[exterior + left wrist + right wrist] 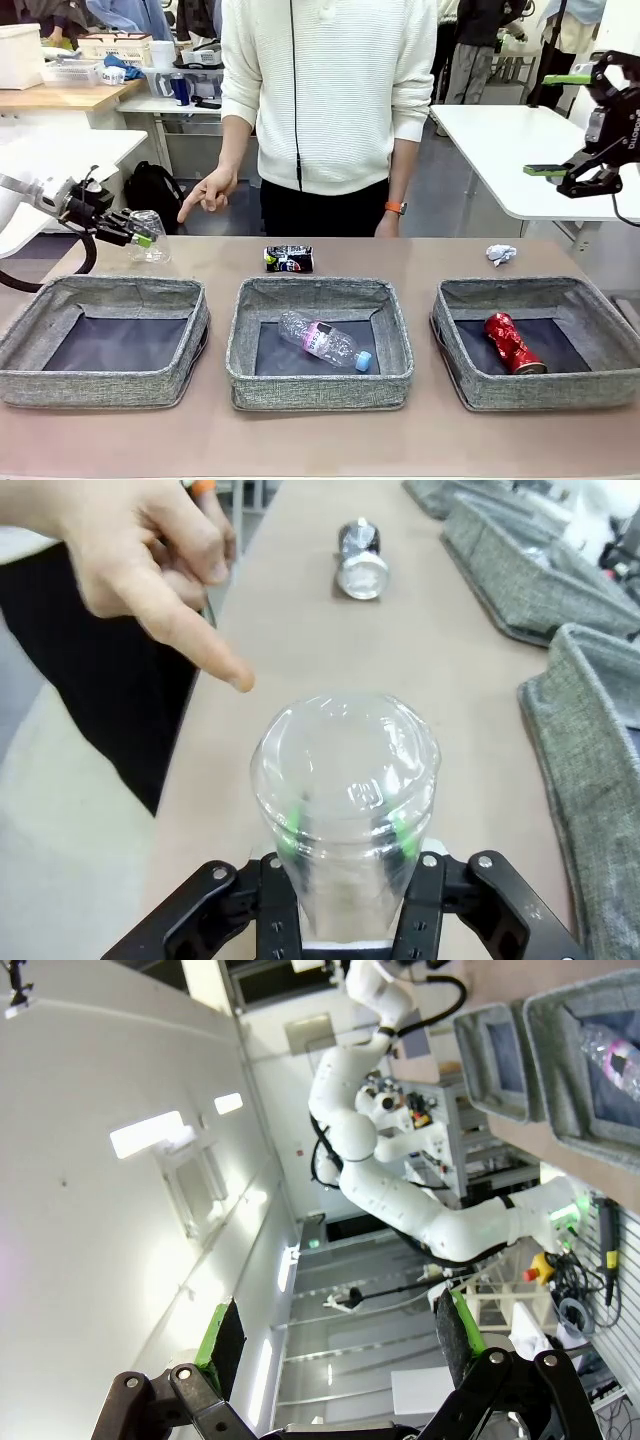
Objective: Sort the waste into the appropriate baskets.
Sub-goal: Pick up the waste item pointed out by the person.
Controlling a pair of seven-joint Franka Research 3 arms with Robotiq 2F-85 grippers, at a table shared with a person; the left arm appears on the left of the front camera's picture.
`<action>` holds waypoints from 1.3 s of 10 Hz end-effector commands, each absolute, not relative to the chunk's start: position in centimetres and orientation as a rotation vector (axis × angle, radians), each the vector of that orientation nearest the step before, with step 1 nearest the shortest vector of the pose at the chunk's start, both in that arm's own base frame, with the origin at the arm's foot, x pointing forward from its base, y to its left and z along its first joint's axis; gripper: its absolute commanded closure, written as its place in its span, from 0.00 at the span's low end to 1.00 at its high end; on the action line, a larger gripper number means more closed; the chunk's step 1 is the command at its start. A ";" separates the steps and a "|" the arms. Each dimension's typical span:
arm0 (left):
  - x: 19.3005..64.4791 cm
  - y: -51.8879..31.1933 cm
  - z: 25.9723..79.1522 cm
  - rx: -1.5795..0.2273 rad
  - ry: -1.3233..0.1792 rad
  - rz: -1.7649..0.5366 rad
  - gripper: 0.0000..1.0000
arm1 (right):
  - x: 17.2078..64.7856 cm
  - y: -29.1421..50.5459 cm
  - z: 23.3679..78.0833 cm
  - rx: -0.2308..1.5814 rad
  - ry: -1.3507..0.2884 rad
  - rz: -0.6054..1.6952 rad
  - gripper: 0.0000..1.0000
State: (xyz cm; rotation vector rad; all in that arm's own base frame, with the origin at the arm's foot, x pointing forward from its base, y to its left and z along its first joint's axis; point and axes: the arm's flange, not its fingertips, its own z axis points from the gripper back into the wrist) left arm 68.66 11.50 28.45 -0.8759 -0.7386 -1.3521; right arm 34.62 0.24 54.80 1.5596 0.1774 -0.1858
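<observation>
My left gripper (pixel 138 238) is shut on a clear plastic cup (pixel 149 236) held just above the table's far left corner, behind the left basket (pixel 110 385). In the left wrist view the cup (pixel 345 780) sits between the green pads of my left gripper (pixel 345 840). The pink-labelled bottle (pixel 325 342) lies in the middle basket (pixel 320 388). A crushed red can (pixel 513 343) lies in the right basket (pixel 545 390). On the table lie a dark can (pixel 288 259) and a paper ball (pixel 501 254). My right gripper (pixel 556 123) hangs open, high at the right.
A person stands at the far side, one hand (pixel 205 195) pointing down near the cup, its finger (pixel 215 660) close beside the cup. The dark can (pixel 360 560) lies farther along the table, with basket walls (pixel 590 740) to its right.
</observation>
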 end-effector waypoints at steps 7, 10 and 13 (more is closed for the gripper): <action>58.2 11.4 50.4 -0.818 -0.325 -0.919 0.66 | 34.6 0.2 55.0 1.563 0.170 -0.175 0.00; 55.3 12.4 48.9 -0.595 0.023 -0.576 0.66 | 34.6 0.2 55.0 1.563 0.170 -0.175 0.00; 56.3 12.6 49.8 -0.593 -0.115 -0.689 0.66 | 34.6 0.2 55.0 1.563 0.170 -0.175 0.00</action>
